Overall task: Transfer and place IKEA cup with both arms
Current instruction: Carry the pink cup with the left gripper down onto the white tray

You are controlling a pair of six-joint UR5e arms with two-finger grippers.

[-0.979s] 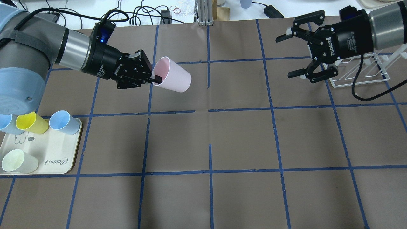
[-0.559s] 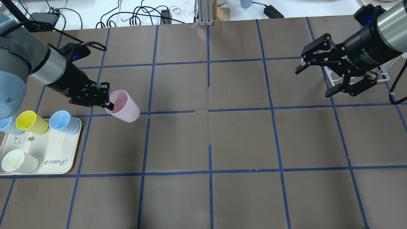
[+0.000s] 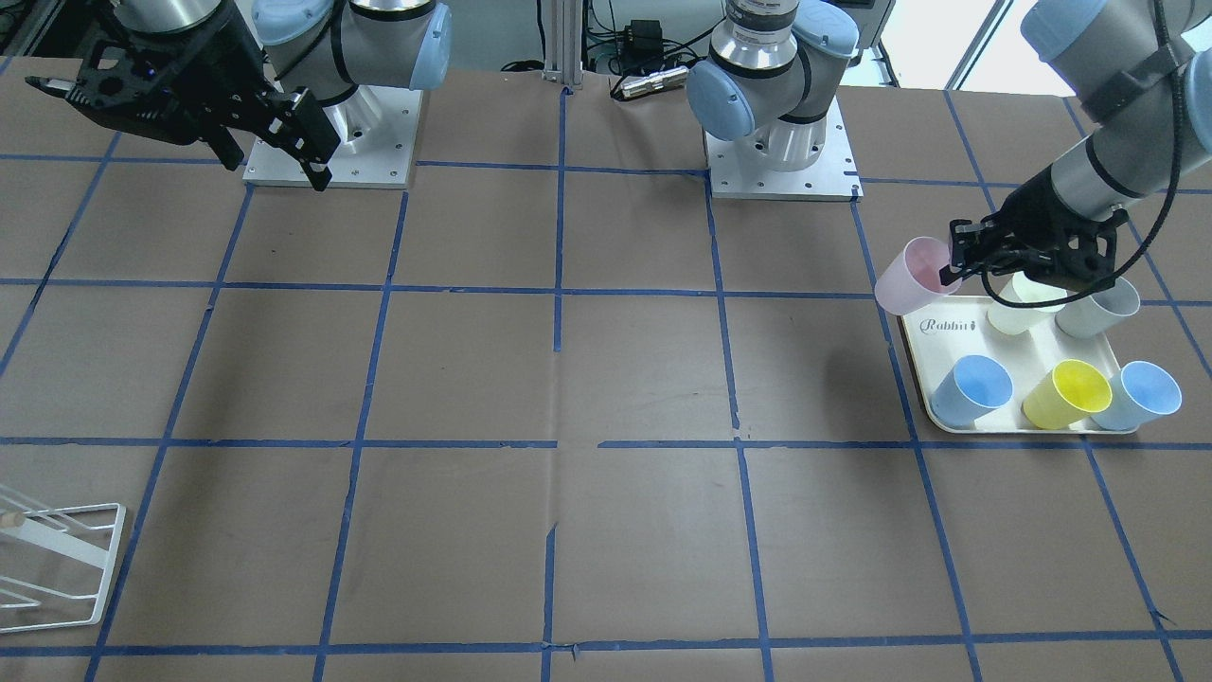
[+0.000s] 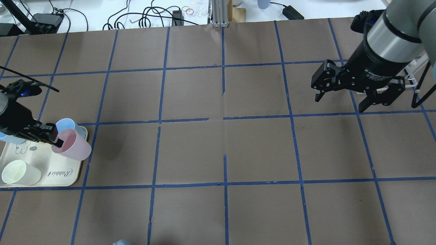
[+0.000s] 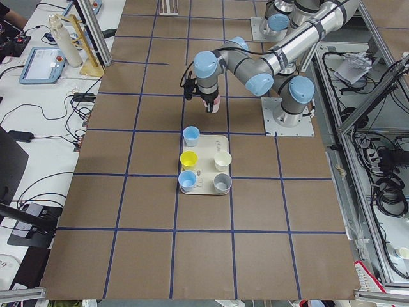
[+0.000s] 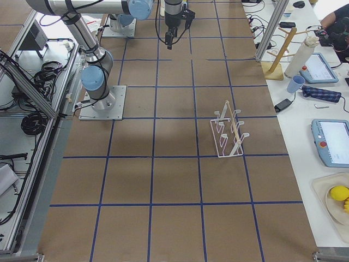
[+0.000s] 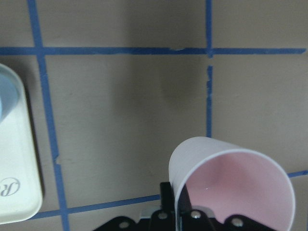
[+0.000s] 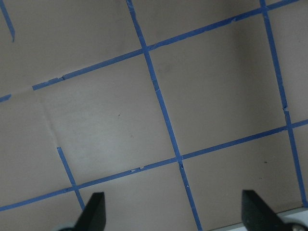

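Standing on the operators' side, the nearest thing to me is a white wire rack (image 6: 228, 134) at about 8 o'clock on the desk (image 3: 568, 379), which is covered in matte brown paper gridded with blue tape. Over at 3 o'clock sits a cream, round-cornered tray (image 3: 947, 327). Its near row holds a blue cup (image 3: 971, 390), a yellow cup (image 3: 1065, 393) and a second blue cup (image 3: 1141, 393), all smooth, thin-walled tapered tumblers. Just behind them, at the tray's 10 o'clock corner, the pale pink IKEA cup (image 3: 909, 275) hangs tilted with its base out past the tray's edge, and as far as I can tell it is clear of the surface. The left end effector (image 3: 952, 268) is pinched on its rim, one finger inside and one outside. To me this reads as the placing leg. The next move calls for carrying the cup inward over the bare corner, righting it, lowering until the base sits, then letting go, minding the cream cup (image 3: 1018, 308) close by. Farthest off, near 10 o'clock, the right end effector (image 4: 340, 103) hovers spread wide with nothing in it.
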